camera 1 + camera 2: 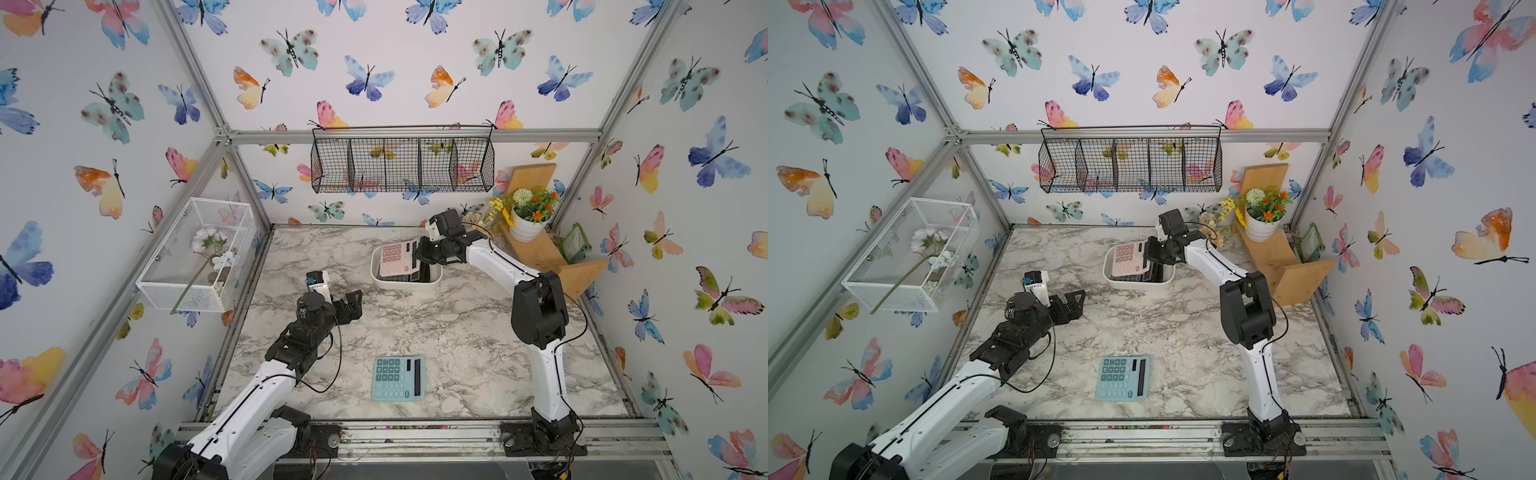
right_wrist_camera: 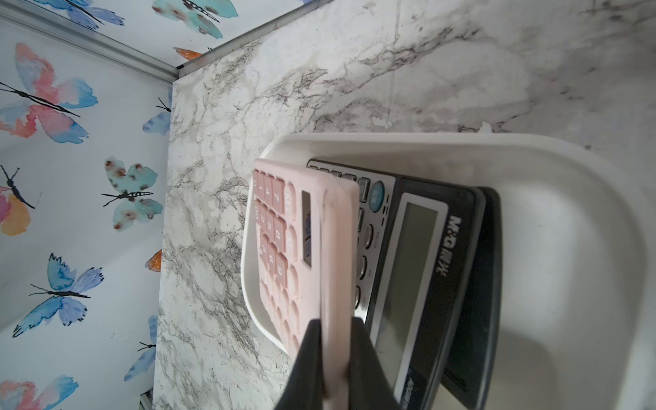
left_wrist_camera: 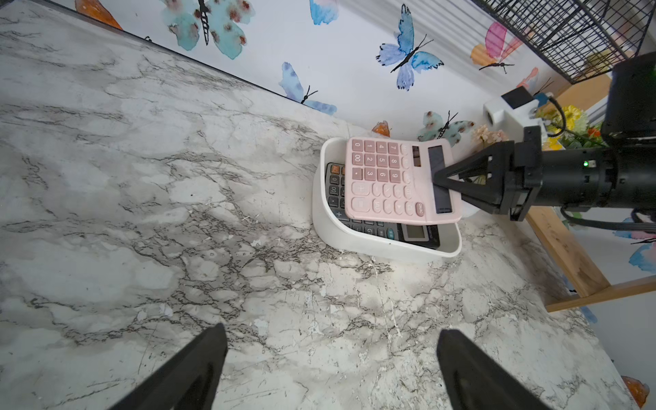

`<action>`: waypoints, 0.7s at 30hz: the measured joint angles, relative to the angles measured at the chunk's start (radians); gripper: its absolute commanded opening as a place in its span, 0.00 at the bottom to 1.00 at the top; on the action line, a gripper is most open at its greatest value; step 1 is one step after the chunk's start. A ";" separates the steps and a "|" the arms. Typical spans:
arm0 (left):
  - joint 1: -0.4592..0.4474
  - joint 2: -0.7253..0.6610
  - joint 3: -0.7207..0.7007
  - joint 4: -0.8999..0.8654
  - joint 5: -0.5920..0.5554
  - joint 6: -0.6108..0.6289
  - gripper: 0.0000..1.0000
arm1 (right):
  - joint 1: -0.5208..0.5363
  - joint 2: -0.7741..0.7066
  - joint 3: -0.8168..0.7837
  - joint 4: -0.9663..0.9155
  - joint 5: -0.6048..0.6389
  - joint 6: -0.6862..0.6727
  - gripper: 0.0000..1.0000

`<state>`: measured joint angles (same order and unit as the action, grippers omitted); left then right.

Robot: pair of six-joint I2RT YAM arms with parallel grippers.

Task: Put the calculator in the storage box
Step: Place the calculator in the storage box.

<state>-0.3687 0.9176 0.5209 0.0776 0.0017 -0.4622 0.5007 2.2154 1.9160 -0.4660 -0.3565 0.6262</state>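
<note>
The right gripper (image 3: 438, 179) is pinching the display end of the flat pink plastic calculator (image 3: 390, 177) between its fingers, holding it tilted just over the shallow white plastic storage box (image 3: 355, 241), above a black calculator (image 3: 419, 234) lying inside. The left gripper (image 3: 332, 330) is hovering with fingers spread.

The pink calculator (image 3: 383, 177) hides most of the black calculator (image 3: 419, 234).

We see the pink calculator (image 1: 395, 259) tilted, keys up, over the shallow white storage box (image 1: 405, 286) at far centre. A black calculator (image 1: 405, 277) lies inside. A teal calculator (image 1: 398, 378) lies flat near us.
</note>
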 measured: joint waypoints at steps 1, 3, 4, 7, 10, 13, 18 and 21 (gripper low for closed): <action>0.000 0.000 -0.001 0.000 0.000 0.000 0.98 | 0.000 0.010 0.008 -0.004 -0.003 0.001 0.02; 0.000 0.000 -0.003 0.000 0.000 0.000 0.98 | 0.000 0.028 0.023 -0.013 -0.010 0.002 0.02; 0.000 0.000 -0.003 0.000 0.000 0.000 0.98 | 0.000 0.037 0.029 -0.016 -0.011 0.003 0.02; 0.000 0.000 -0.006 0.002 0.000 -0.003 0.98 | 0.000 0.068 0.058 -0.021 -0.019 0.010 0.03; 0.000 0.001 -0.011 0.002 0.000 -0.006 0.98 | 0.000 0.094 0.077 -0.020 -0.027 0.016 0.07; 0.000 0.002 -0.013 0.002 0.000 -0.006 0.98 | 0.000 0.109 0.085 -0.024 -0.041 0.021 0.15; 0.000 0.009 -0.013 0.002 0.000 -0.007 0.99 | 0.002 0.109 0.092 -0.024 -0.053 0.026 0.38; 0.000 0.010 -0.013 0.002 0.000 -0.007 0.99 | 0.003 0.084 0.061 -0.013 -0.048 0.031 0.45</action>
<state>-0.3687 0.9276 0.5083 0.0799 0.0017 -0.4690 0.5037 2.2990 1.9766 -0.4789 -0.4049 0.6567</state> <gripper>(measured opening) 0.985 0.415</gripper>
